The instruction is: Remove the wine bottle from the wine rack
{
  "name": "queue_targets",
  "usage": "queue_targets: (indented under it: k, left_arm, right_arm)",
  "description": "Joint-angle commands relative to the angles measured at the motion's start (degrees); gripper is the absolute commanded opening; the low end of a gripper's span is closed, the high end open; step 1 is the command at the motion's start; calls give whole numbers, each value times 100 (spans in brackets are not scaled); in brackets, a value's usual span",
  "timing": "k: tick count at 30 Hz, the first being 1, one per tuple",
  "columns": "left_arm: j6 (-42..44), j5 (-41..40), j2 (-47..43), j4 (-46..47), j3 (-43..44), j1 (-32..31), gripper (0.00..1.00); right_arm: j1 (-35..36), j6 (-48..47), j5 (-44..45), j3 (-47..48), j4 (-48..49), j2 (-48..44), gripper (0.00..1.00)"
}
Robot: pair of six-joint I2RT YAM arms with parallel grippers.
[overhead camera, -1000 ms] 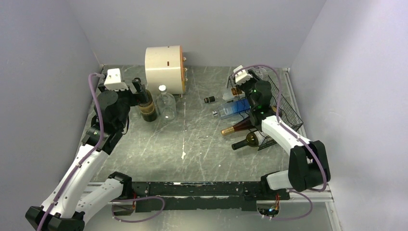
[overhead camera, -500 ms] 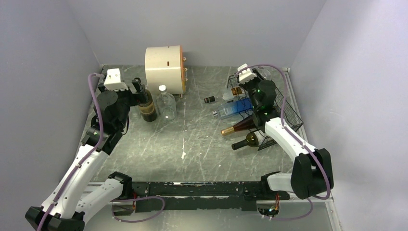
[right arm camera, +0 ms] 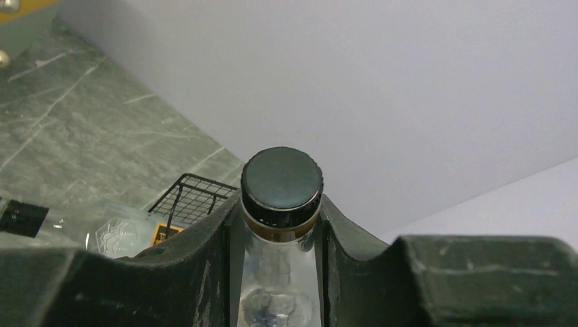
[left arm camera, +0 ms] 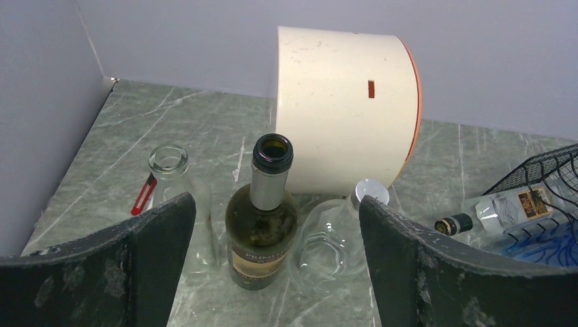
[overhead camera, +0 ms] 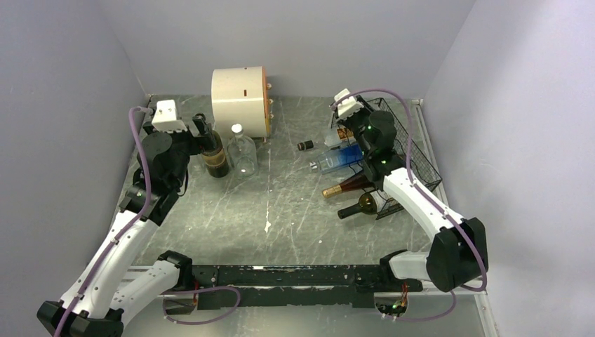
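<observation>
- Glass makes the wine bottle [right arm camera: 279, 272] stiff, smooth and breakable. I judge it heavy for a neck hold and apt to swing or slip, so just under the cap's lip looks the safest grip.
- It shows clear glass, a black screw cap [right arm camera: 281, 178] and a brown band beneath.
- Right end effector [right arm camera: 279, 211] is closed round that neck, one finger each side.
- The bottle is at the far end of the wine rack [overhead camera: 419, 153], its body hidden; whether it is free of the wire I cannot tell.
- Left end effector [left arm camera: 272, 204] gapes wide, holding nothing, facing a dark upright bottle [left arm camera: 262, 228] on the surface [left arm camera: 170, 122].
</observation>
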Motion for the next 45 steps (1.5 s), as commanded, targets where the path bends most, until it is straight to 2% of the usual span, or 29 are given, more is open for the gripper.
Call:
queue_targets:
  k: [1,8,12,19,23,38,45]
  left_arm:
    - [-38,115,25,172,2,36,93]
    - [-38,119,50,173,2,30,93]
    - [-38,123,70,158,11,34,93]
    - [-46,120,95,152,19,30,93]
    - [-38,111,107,159,14,39,93]
    - [-21,69,91,158,18,55,93]
    - [-20,63,84,149,20,56,93]
  right_arm:
    - [179,-116,-34,627,633,-172,0]
    - [506,-155,208,1125,298,-55,0]
    - [602,83,166,1390,203,-20,0]
    - [1191,297,72,1770,118,221,0]
    - [1461,718,-123,1921,197,431,0]
    - [1965,2786,-1229,1872,1539,1535,0]
    - [1985,3413,-1318,1721,2208,1984,0]
